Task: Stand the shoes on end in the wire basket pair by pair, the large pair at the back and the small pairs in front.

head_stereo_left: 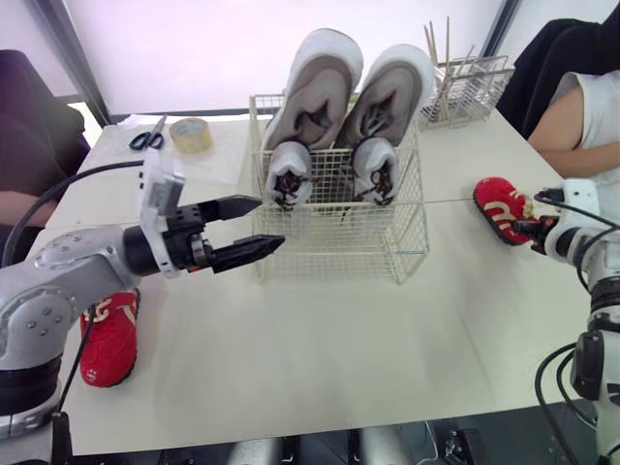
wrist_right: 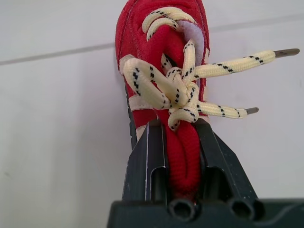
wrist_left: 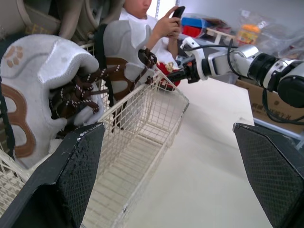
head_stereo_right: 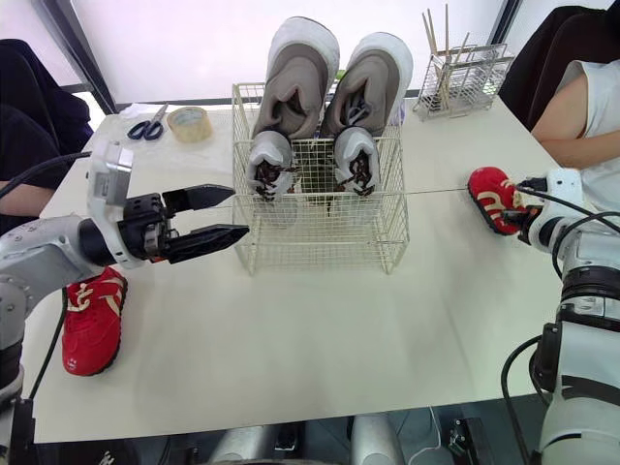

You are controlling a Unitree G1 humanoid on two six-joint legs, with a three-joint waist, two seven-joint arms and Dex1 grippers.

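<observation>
A white wire basket (head_stereo_left: 339,242) stands at the middle of the table. At its back two large grey shoes (head_stereo_left: 315,82) stand on end. Two small grey-and-white shoes (head_stereo_left: 289,172) stand on end in front of them. My left gripper (head_stereo_left: 271,222) hovers open at the basket's front left corner, holding nothing. A small red shoe (head_stereo_left: 108,339) lies at the table's left edge beside my left arm. At the right edge my right gripper (wrist_right: 179,137) is shut on the heel of a second red shoe (head_stereo_left: 501,208) with cream laces, which rests on the table.
Scissors (head_stereo_left: 147,138) and a tape roll (head_stereo_left: 191,134) lie at the back left. A wire rack (head_stereo_left: 465,87) holding sticks stands at the back right. One person (head_stereo_left: 581,116) sits at the right side, another (head_stereo_left: 29,145) at the left.
</observation>
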